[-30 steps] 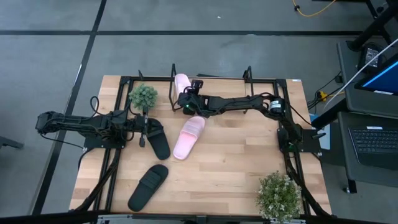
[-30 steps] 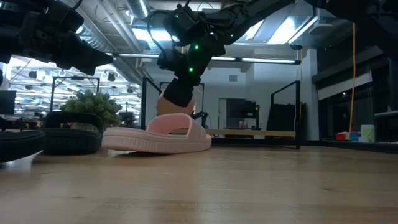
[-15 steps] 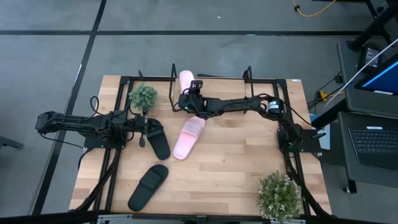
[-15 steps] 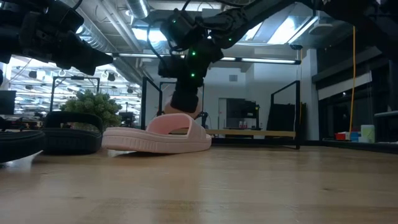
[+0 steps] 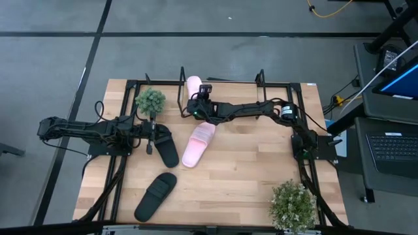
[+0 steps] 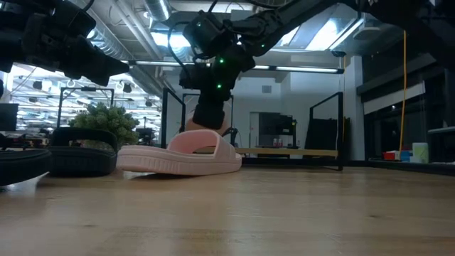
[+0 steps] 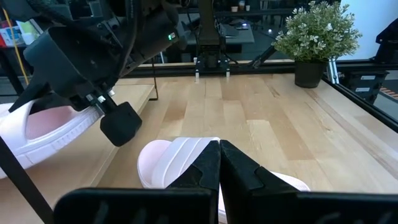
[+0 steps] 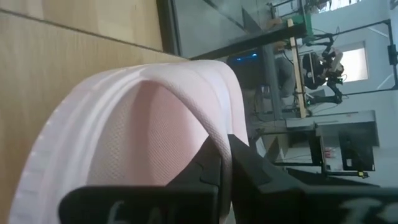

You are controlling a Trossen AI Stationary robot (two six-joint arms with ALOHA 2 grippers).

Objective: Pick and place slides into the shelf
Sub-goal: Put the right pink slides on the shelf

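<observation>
Progress is small: right gripper (image 5: 194, 104) is closed on one pink slide (image 5: 192, 87) at the shelf (image 5: 222, 82); three slides lie before it. Left gripper (image 7: 219, 163) is closed, empty.

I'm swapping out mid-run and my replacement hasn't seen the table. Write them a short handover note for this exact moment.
Right gripper: shut on a pink slide at the shelf along the table's far edge, not let go yet.
Left gripper: shut, empty, next to a black slide.
Second pink slide lies mid-table; second black slide sits near the front edge.
Done: none released on the shelf.
Left: release this one, then shelve the other three.
</observation>
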